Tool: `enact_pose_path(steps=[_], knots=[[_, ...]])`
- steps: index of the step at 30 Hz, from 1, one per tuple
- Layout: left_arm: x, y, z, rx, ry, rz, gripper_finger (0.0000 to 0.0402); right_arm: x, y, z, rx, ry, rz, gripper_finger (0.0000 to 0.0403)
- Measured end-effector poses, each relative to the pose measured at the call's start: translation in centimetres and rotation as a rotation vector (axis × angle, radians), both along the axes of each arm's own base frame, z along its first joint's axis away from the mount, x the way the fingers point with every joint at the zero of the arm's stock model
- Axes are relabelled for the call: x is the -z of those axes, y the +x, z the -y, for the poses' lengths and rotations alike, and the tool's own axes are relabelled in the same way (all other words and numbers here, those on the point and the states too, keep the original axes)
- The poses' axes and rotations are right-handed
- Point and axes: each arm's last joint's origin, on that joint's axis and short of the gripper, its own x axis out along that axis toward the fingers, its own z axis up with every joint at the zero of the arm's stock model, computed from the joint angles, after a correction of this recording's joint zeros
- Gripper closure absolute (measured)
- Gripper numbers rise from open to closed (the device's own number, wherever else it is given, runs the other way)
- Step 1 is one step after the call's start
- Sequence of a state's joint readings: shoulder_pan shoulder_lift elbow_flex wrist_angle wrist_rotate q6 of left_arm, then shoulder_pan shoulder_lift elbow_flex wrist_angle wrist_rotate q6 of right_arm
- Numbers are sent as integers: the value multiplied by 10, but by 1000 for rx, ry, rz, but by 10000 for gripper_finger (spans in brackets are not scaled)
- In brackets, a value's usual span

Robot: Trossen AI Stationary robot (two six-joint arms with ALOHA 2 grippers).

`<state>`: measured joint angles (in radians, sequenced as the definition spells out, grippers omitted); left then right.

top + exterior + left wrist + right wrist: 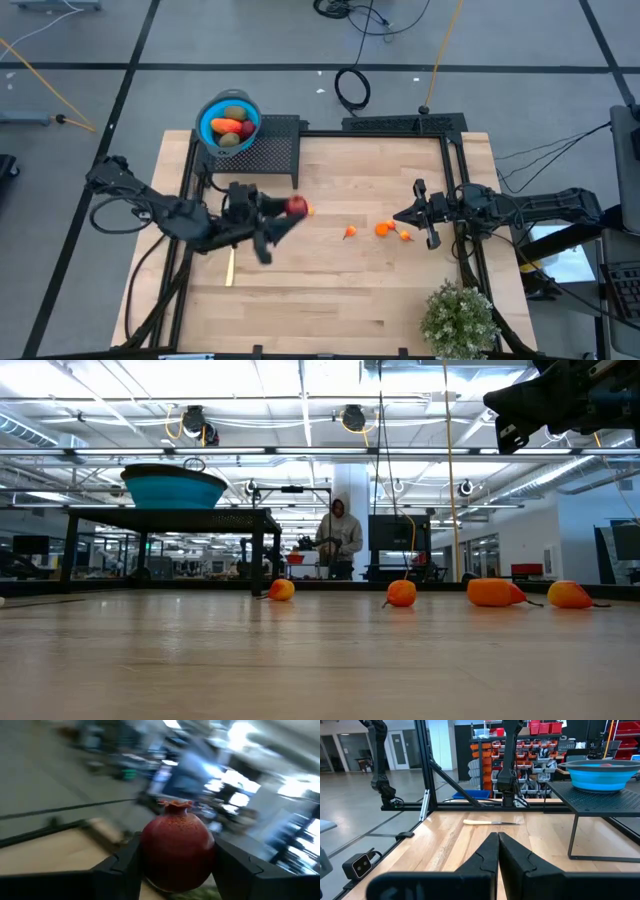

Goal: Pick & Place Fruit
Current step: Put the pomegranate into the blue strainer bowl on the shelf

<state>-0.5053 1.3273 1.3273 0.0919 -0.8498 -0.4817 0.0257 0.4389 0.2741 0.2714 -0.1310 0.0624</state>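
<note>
No legible text (signs, labels, numbers) anywhere

Left hand (285, 215) clamped over mid-table, its arm bent; right hand (415, 214) pinched together at the right side.

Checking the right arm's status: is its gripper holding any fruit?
No: the right gripper has its fingers shut together with nothing between them.

Blurred room (210, 775) (behind pomegranate (177, 851))
</note>
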Motion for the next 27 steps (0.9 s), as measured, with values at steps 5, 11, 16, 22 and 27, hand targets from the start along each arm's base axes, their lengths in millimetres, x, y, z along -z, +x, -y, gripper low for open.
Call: enact_pose_path(steps=[5,11,16,22,27], knots=[[9,-3,-18,-194,-56,-75,205,0,0,0,0,0,0,399],[12,-9,-54,-331,-71,-145,203,0,0,0,0,0,0,399],[14,-18,-89,-393,-57,-237,202,0,0,0,0,0,0,399],[20,-30,-132,-451,-73,-367,202,0,0,0,0,3,0,399],[30,-43,-166,-497,-115,-507,202,0,0,0,0,3,0,399]])
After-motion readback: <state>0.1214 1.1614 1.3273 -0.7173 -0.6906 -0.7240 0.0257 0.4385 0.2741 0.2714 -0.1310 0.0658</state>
